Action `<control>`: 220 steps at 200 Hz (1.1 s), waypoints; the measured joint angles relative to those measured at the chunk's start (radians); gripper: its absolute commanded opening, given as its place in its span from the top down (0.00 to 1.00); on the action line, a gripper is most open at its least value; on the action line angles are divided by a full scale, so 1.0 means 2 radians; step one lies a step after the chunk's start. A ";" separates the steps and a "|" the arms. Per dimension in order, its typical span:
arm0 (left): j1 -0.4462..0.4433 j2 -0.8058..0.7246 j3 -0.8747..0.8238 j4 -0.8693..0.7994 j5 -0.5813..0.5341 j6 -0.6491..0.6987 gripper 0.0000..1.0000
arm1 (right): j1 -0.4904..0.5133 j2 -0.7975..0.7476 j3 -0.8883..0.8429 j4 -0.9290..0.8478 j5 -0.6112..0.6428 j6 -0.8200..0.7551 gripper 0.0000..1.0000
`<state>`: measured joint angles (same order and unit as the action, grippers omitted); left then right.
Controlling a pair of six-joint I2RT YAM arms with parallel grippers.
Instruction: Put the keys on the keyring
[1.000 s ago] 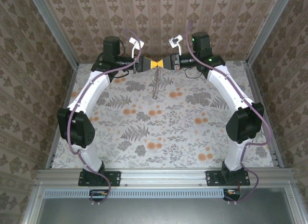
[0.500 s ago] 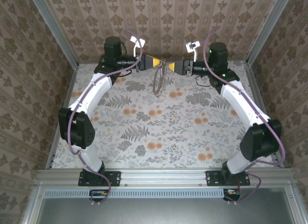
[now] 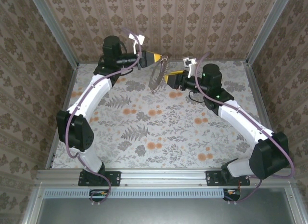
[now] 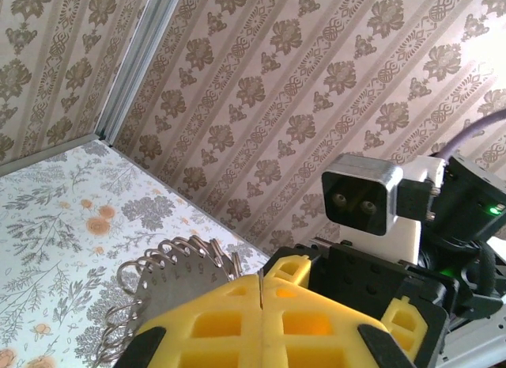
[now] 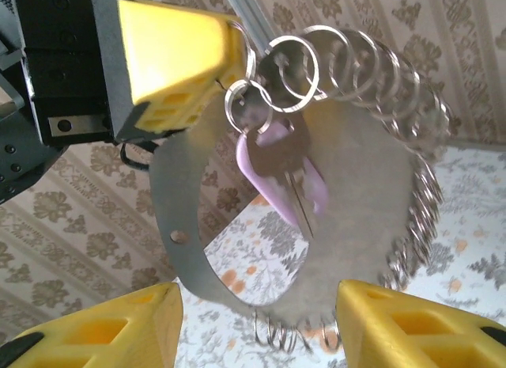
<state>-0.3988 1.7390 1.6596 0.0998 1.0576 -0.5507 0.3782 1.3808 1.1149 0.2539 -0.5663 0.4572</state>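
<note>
Left gripper (image 3: 157, 57) clamped on a small ring at top of the keyring (image 5: 364, 210); keyring hangs free above the far tabletop (image 3: 144, 130); lilac key (image 5: 277, 174) dangles from a ring just beside the pinch; right gripper (image 3: 166, 78) jaws apart, empty, close beside the loop.

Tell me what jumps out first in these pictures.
The left gripper, shut, holds the keyring up in the air near the far wall. A lilac-headed key dangles from a small ring at the top of the loop, just below that gripper's yellow tips. The right gripper faces the loop with its jaws open and nothing between them.
</note>
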 measured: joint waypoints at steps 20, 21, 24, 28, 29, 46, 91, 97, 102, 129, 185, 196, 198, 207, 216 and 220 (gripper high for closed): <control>-0.003 0.000 -0.002 -0.001 -0.007 -0.002 1.00 | 0.007 0.000 0.000 0.006 0.018 -0.009 0.45; -0.003 0.000 -0.002 -0.001 -0.007 -0.002 1.00 | 0.007 0.000 0.000 0.007 0.019 -0.009 0.45; -0.004 0.000 -0.003 0.000 -0.008 -0.002 1.00 | 0.007 0.000 0.000 0.007 0.020 -0.010 0.45; -0.004 0.000 -0.003 -0.001 -0.009 -0.002 1.00 | 0.008 0.000 0.000 0.008 0.022 -0.011 0.45; -0.004 0.000 -0.003 -0.001 -0.009 -0.002 1.00 | 0.008 0.000 0.000 0.008 0.022 -0.011 0.45; -0.007 -0.001 -0.004 0.000 -0.013 -0.002 1.00 | 0.010 0.005 0.004 0.010 0.029 -0.018 0.45; -0.010 -0.007 -0.006 -0.001 -0.019 -0.002 1.00 | 0.013 0.037 0.035 0.009 0.034 -0.022 0.49; -0.010 -0.008 -0.006 -0.001 -0.019 -0.002 1.00 | 0.013 0.040 0.040 0.009 0.035 -0.022 0.51; -0.011 -0.009 -0.006 -0.001 -0.019 -0.002 1.00 | 0.014 0.044 0.043 0.009 0.035 -0.022 0.52; -0.013 -0.017 -0.006 -0.001 -0.019 -0.002 1.00 | 0.016 0.057 0.057 0.010 0.037 -0.023 0.60; -0.013 -0.022 -0.009 0.000 -0.029 -0.002 1.00 | 0.018 0.064 0.058 0.012 0.038 -0.022 1.00; -0.013 -0.022 -0.014 0.002 -0.031 -0.003 1.00 | 0.021 0.064 0.058 0.012 0.037 -0.020 1.00; -0.013 -0.023 -0.015 0.002 -0.031 -0.003 1.00 | 0.022 0.064 0.058 0.012 0.036 -0.021 1.00; -0.013 -0.024 -0.018 0.004 -0.033 -0.004 1.00 | 0.022 0.064 0.058 0.011 0.035 -0.020 1.00; -0.013 -0.025 -0.023 0.007 -0.036 -0.005 1.00 | 0.022 0.064 0.058 0.012 0.032 -0.019 1.00; -0.013 -0.026 -0.025 0.009 -0.038 -0.006 1.00 | 0.022 0.064 0.058 0.012 0.031 -0.019 1.00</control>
<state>-0.4248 1.6871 1.6104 0.1169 0.9813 -0.5625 0.4217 1.5085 1.2312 0.2771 -0.5049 0.4194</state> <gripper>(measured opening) 0.044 0.070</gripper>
